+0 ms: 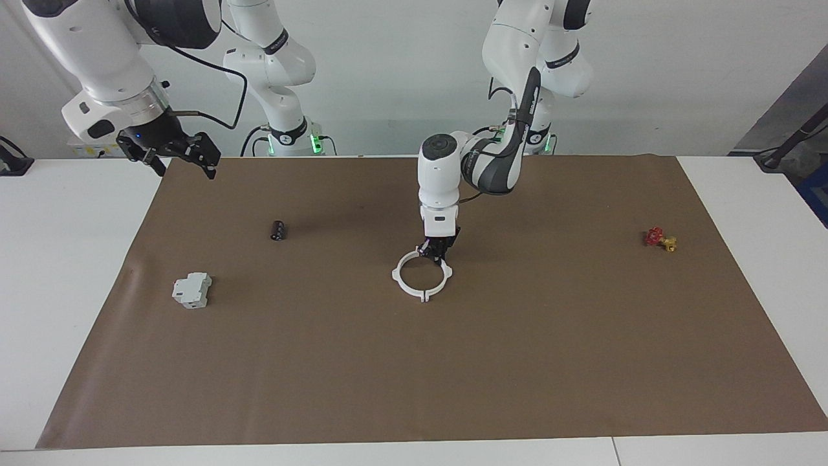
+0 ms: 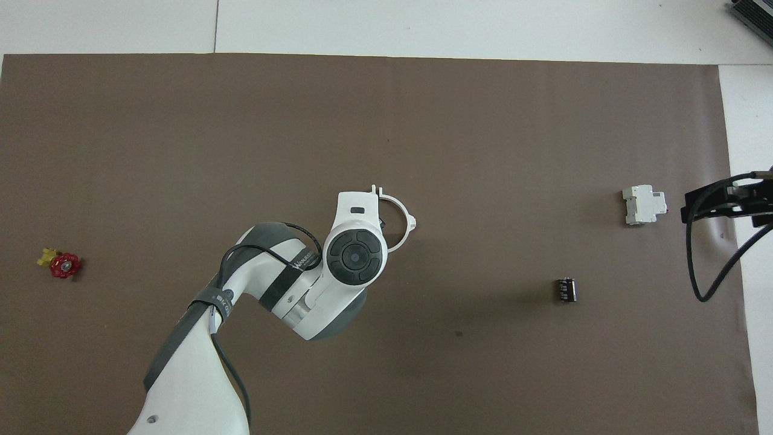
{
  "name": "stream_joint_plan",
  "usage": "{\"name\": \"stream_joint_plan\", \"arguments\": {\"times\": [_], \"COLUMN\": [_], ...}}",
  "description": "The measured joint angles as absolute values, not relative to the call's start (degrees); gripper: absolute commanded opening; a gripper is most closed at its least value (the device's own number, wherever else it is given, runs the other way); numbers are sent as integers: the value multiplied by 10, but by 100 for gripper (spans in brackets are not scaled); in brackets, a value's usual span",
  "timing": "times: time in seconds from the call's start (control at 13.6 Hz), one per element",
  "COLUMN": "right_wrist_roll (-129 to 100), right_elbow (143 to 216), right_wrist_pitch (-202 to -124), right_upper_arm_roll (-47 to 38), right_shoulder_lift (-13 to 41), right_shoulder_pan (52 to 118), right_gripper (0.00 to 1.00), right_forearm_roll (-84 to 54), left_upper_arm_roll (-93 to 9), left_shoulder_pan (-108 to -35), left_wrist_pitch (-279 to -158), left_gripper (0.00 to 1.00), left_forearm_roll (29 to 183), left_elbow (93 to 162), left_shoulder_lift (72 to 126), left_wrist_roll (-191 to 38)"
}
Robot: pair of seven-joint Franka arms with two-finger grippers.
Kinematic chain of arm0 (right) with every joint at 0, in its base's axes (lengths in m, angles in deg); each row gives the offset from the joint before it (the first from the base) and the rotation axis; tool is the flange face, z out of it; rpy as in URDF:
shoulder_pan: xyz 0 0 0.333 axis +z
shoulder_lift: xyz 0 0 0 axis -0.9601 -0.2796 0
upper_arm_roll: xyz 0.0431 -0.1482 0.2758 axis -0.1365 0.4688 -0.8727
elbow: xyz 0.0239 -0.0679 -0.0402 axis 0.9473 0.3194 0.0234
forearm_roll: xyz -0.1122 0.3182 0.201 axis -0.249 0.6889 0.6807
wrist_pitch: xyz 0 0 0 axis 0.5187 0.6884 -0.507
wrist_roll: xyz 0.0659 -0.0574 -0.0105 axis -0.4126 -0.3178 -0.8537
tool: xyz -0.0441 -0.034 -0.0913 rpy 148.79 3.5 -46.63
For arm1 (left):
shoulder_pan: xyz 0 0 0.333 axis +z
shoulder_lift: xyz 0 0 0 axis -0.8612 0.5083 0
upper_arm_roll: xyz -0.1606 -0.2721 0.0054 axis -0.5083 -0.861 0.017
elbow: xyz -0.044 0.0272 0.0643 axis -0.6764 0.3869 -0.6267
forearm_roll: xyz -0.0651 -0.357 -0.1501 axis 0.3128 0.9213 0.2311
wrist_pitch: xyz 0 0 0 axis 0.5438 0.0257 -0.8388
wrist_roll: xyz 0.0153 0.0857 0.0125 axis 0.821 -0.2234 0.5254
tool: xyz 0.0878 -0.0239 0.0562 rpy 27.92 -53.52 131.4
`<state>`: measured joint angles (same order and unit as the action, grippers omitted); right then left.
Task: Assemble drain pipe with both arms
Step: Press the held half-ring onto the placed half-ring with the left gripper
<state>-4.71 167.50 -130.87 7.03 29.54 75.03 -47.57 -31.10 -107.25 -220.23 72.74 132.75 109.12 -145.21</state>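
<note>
Left gripper (image 1: 438,254), clamped on one half of the ring (image 1: 421,277), should press level while the wide-open right gripper (image 1: 179,155) waits.

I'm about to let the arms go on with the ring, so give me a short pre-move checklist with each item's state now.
1. Left gripper shut on the ring's half: ok.
2. Two halves meeting as one ring on the brown mat: ok.
3. Halves locked together: cannot tell.
4. Right gripper open, waiting raised at its own end: ok.
5. Grey block, black cylinder and red valve apart from the ring: ok.
</note>
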Motion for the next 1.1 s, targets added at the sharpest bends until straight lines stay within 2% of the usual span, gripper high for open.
{"name": "stream_joint_plan", "arguments": {"times": [0.73,0.81,0.88,1.1], "right_wrist_roll": [-47,-47,-47,-47], "right_elbow": [1675,1675,1675,1675], "right_wrist_pitch": [-1309,-1309,-1309,-1309], "right_upper_arm_roll": [70,70,70,70], "right_shoulder_lift": [295,295,295,295], "right_shoulder_pan": [750,750,750,750], "right_gripper": [100,100,100,100], "right_forearm_roll": [-476,-476,-476,-476], "left_upper_arm_roll": [-311,-311,-311,-310], "left_shoulder_pan": [-1077,-1077,-1077,-1077], "left_wrist_pitch": [-2210,-2210,-2210,-2210], "left_gripper": [0,52,100,100], "left_forearm_roll": [727,727,727,727], "left_elbow": [1329,1329,1329,1331], "left_shoulder_lift": [1091,1091,1091,1091], "left_wrist_roll": [-1452,-1452,-1452,-1452]}}
